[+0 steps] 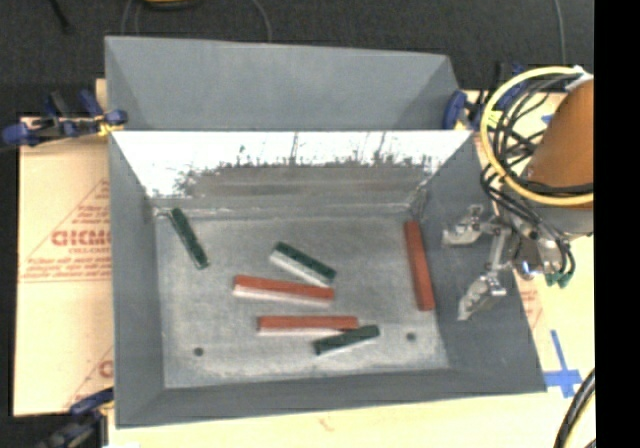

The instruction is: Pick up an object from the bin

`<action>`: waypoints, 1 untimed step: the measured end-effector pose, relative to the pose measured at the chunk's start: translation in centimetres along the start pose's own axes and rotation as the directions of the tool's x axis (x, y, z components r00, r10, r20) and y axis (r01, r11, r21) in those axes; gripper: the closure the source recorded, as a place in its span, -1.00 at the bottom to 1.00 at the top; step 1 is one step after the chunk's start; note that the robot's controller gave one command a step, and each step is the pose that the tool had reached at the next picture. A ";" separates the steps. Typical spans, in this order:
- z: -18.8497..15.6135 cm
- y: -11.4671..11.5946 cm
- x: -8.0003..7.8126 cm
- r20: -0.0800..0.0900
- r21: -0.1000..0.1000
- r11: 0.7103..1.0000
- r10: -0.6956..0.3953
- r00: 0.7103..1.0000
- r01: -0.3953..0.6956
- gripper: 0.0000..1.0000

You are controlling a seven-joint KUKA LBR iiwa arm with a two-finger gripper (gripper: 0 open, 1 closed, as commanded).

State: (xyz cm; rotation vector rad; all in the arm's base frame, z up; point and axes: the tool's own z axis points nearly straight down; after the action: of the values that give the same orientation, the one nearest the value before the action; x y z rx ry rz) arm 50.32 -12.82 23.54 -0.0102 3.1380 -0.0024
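While the claw hangs over the right sloping wall of the grey metal bin, its two fingers stand apart with nothing between them. Nearest it, a long red flat bar lies along the floor's right edge. Two more red bars and three dark green bars lie scattered from the middle to the left edge.

Arm at right, jaws spread wide

Large red printed letters can be seen on the cardboard at left.
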 end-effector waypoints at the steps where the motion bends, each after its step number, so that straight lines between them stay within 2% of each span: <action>1: 0.0 0.0 0.0 0.000 0.000 1.000 0.000 1.000 0.000 -1.00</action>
State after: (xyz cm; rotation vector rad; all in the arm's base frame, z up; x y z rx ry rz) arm 50.32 -12.82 23.54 -0.0110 3.1380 -0.0023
